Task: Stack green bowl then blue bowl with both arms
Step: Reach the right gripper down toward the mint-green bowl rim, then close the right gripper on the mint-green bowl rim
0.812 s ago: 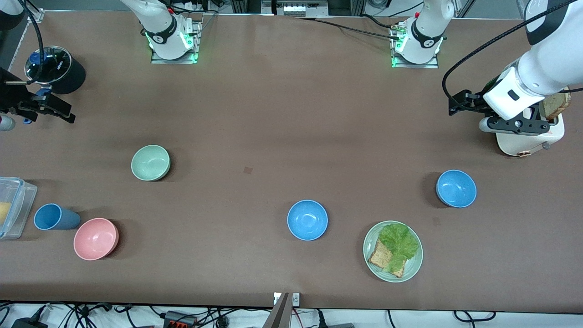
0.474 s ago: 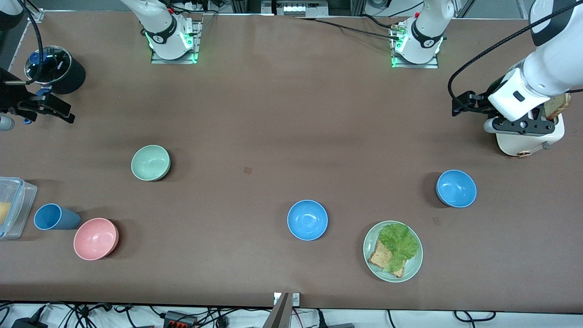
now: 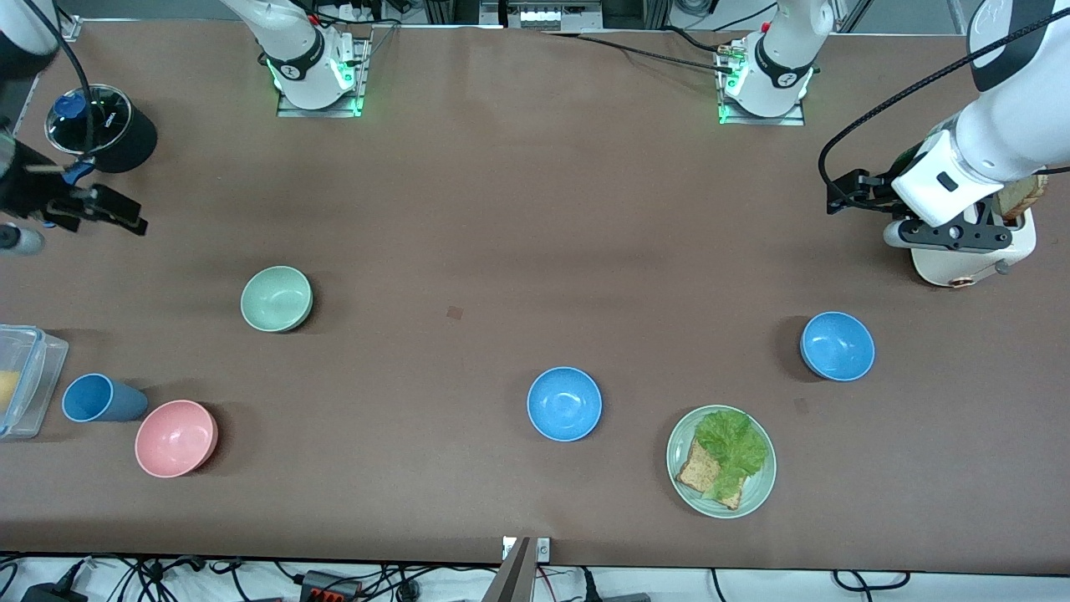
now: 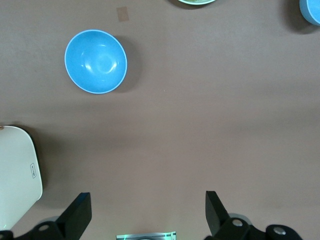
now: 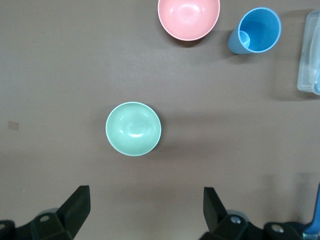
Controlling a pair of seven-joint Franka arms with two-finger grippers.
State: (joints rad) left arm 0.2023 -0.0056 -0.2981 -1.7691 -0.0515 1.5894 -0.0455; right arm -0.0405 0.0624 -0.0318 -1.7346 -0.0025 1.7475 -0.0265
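The green bowl (image 3: 276, 298) sits upright on the table toward the right arm's end; it also shows in the right wrist view (image 5: 133, 129). One blue bowl (image 3: 564, 404) sits near the table's middle, nearer the front camera. A second blue bowl (image 3: 837, 346) sits toward the left arm's end and shows in the left wrist view (image 4: 96, 61). My right gripper (image 3: 58, 209) hangs open and empty (image 5: 146, 210) over the table's edge at its own end. My left gripper (image 3: 945, 234) hangs open and empty (image 4: 147, 212) beside the toaster.
A white toaster (image 3: 974, 255) with bread stands under the left hand. A green plate (image 3: 756, 493) holds lettuce and toast. A pink bowl (image 3: 175, 437), blue cup (image 3: 100, 398), clear container (image 3: 21, 380) and black lidded pot (image 3: 104, 125) are at the right arm's end.
The right gripper has drifted slightly toward the table's middle. The left gripper has shifted a little by the toaster. The bowls have not moved.
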